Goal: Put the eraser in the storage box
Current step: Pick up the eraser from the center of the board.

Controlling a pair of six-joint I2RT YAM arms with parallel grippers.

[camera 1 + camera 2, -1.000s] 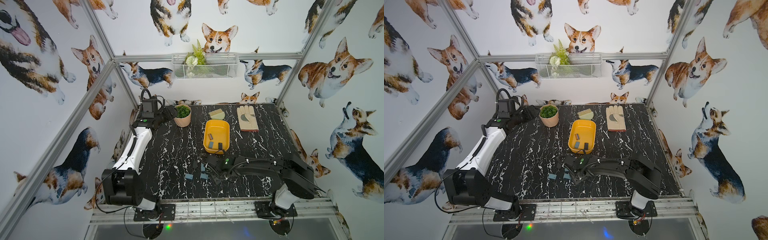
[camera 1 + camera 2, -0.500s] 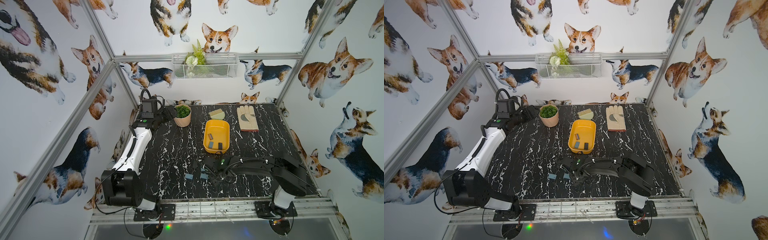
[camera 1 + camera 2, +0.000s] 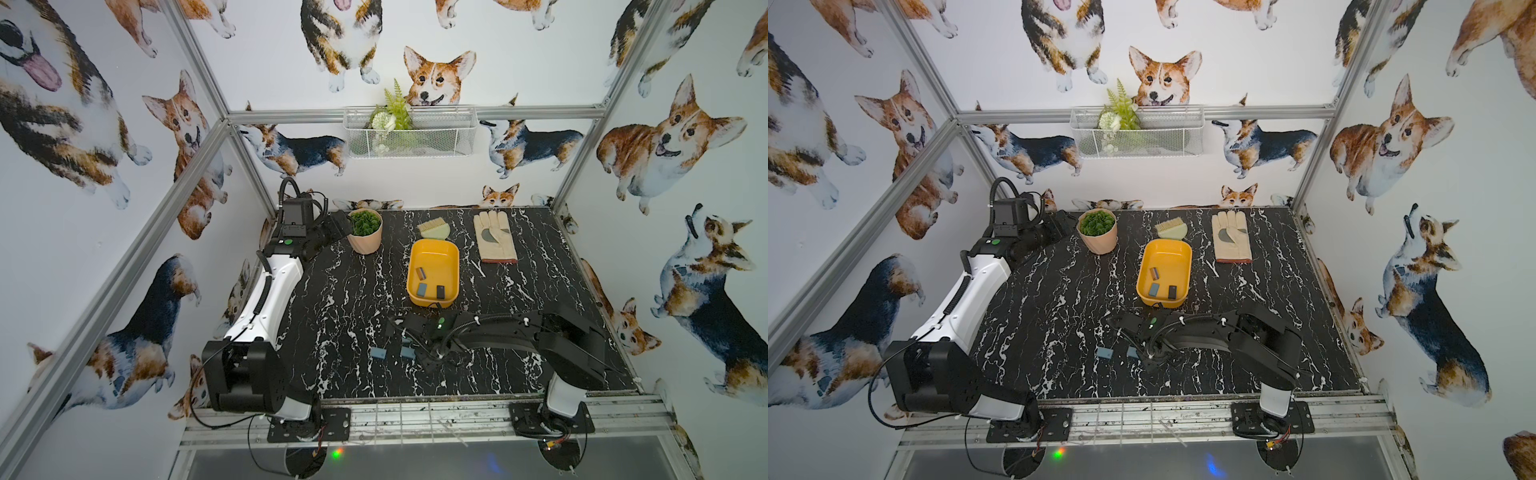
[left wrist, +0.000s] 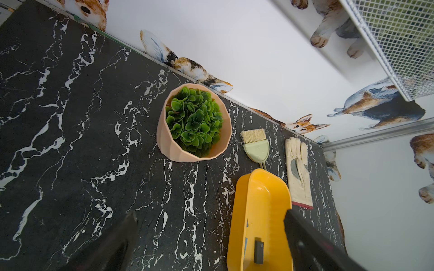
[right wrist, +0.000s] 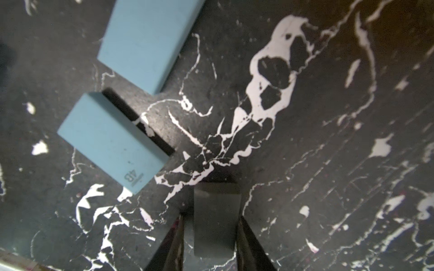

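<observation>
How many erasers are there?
7. Three lie in the storage box: a grey eraser, a blue eraser, a black eraser. Three blue erasers lie on the table. A dark eraser sits within the right gripper. More may hide under that arm.

In both top views the middle-left of the counter (image 3: 332, 299) lies bare, a wide lane from the lower edge up to the plant pot (image 3: 365, 235). The storage box (image 3: 436, 255) is open-topped, with bare counter on either side. The brush (image 3: 432, 227) sits just above it, and the work glove (image 3: 494, 237) lies upper right. The right arm (image 3: 498, 332) stretches across just below the box, with three blue erasers (image 3: 378, 353) at its left end. The left arm (image 3: 270, 299) lines the left edge.
</observation>
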